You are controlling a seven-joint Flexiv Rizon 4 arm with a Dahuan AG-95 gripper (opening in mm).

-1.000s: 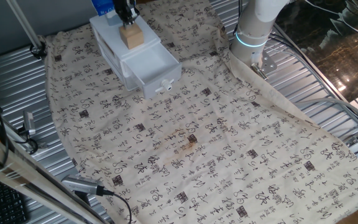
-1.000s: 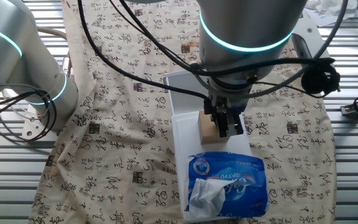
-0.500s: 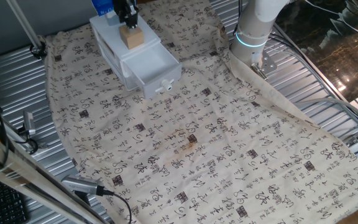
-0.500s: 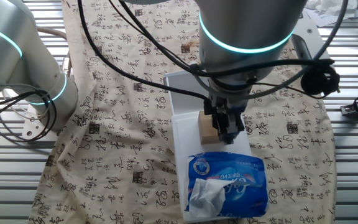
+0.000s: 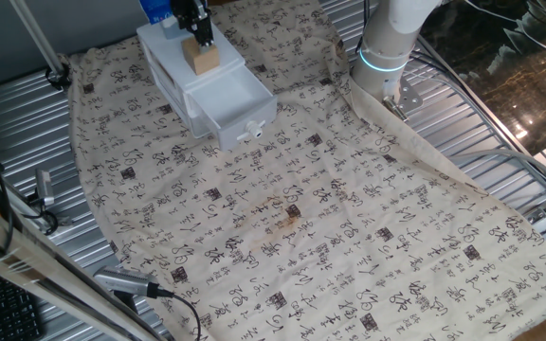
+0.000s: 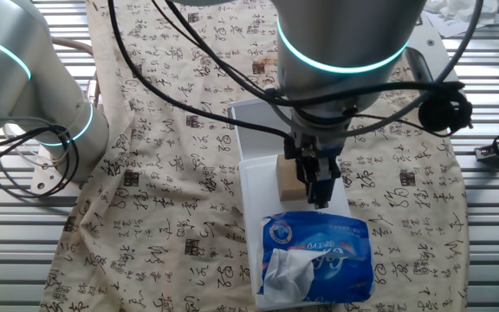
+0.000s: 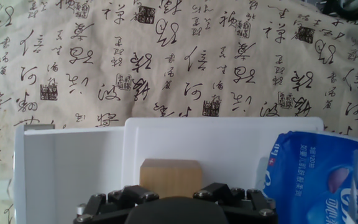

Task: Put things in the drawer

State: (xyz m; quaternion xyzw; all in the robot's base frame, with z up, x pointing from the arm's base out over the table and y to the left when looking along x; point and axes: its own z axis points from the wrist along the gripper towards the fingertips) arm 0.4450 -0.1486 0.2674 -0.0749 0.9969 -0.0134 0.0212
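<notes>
Tool [image 6: 314, 192] at about the same height as before, grip on wooden cube [image 7: 170, 178] unclear; tissue pack [image 6: 314, 258] lettering unreadable.

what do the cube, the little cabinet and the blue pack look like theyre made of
The cube looks like wood: plain tan faces, matte, with no print. The cabinet and its open drawer seem to be moulded white plastic, smooth and slightly glossy. The blue pack looks like thin, shiny plastic film, crinkled, with what appears to be soft white tissue bunched at its opening.

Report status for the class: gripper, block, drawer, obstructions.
Gripper down at wooden block, grip unclear. Block on cabinet top, not in drawer. Drawer open. Tissue pack beside block.
</notes>
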